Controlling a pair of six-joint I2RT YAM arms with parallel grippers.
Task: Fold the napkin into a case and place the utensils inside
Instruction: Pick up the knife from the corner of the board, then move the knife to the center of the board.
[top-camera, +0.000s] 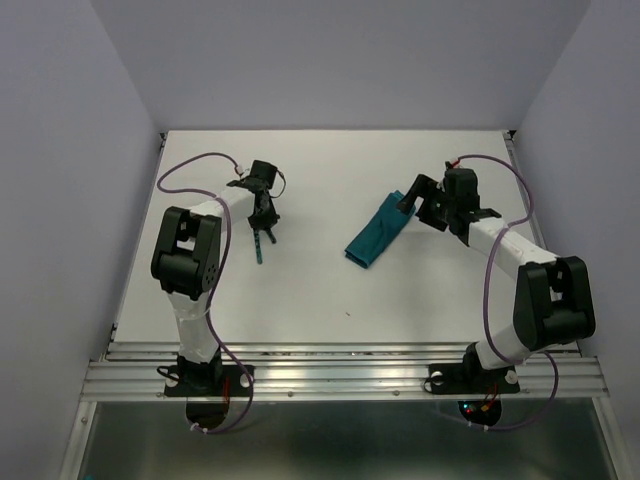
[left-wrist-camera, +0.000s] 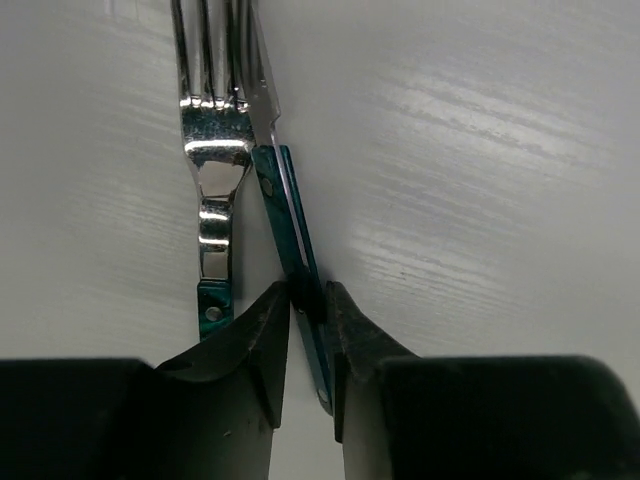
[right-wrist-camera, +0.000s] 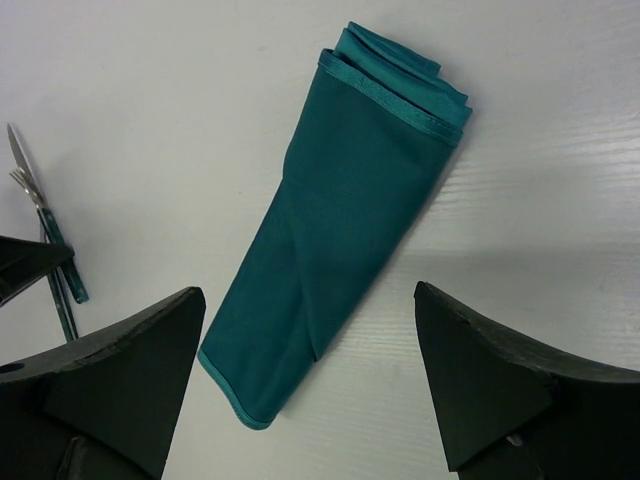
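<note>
The teal-green napkin, folded into a narrow case, lies slantwise on the white table right of centre. In the right wrist view the case lies below and between my wide-open, empty right gripper, its far end showing folded layers. My left gripper is shut on the teal handle of a knife, held on edge. A fork with a teal handle lies flat just left of it. From above, the utensils sit under my left gripper, well left of the case. My right gripper hovers at the case's far end.
The white table ends in a metal rail at the near edge, with grey walls on three sides. The utensils and my left fingers also show at the left edge of the right wrist view.
</note>
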